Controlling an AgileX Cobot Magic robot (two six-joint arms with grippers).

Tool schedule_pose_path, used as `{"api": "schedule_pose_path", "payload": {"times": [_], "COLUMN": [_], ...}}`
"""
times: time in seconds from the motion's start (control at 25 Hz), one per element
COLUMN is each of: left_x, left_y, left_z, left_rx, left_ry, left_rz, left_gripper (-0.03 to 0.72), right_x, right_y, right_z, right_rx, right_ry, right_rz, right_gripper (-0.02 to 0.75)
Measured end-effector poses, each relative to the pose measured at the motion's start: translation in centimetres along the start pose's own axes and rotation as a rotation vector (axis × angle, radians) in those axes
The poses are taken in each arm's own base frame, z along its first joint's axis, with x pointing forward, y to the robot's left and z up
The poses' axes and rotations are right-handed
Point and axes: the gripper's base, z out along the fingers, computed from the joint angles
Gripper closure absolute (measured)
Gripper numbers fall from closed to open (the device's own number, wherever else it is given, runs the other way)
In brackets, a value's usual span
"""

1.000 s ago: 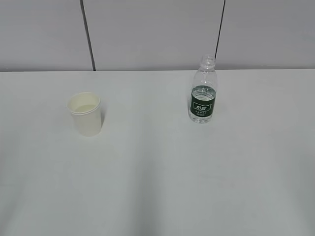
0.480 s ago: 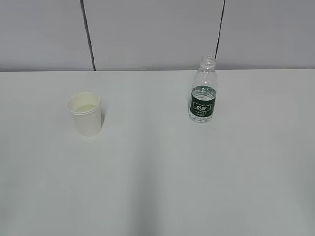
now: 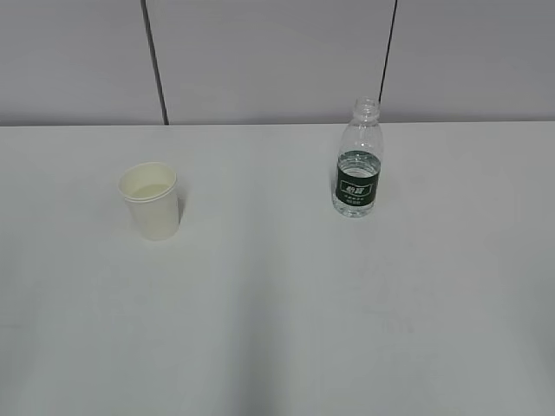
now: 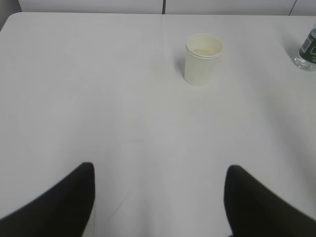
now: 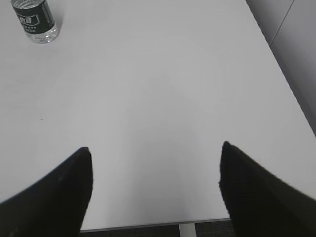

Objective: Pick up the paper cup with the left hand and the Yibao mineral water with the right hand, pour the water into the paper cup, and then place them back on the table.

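The paper cup (image 3: 151, 200) stands upright on the white table (image 3: 277, 303) at the left; it also shows in the left wrist view (image 4: 202, 58). The Yibao mineral water (image 3: 357, 161) stands upright and capless at the right, and its lower part shows in the right wrist view (image 5: 34, 20) and at the edge of the left wrist view (image 4: 308, 48). My left gripper (image 4: 160, 170) is open and empty, well short of the cup. My right gripper (image 5: 155, 150) is open and empty near the table's front edge, far from the bottle. Neither arm shows in the exterior view.
A grey panelled wall (image 3: 277, 61) stands behind the table. The table's front edge (image 5: 148, 224) and right edge (image 5: 281, 74) show in the right wrist view, with dark floor below.
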Motion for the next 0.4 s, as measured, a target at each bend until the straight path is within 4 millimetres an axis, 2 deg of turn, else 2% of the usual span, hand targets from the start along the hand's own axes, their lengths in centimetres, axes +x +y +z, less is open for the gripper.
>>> {"api": "schedule_pose_path", "payload": {"times": [0.4], "left_x": [0.0], "left_y": [0.0], "left_z": [0.0], "left_rx": [0.0], "left_ry": [0.0], "left_rz": [0.001], "left_gripper": [0.192], "right_x": [0.0], "right_y": [0.0], "right_z": [0.0], "right_rx": [0.0], "right_ry": [0.0], "right_rz": [0.0], "right_gripper": [0.148]}}
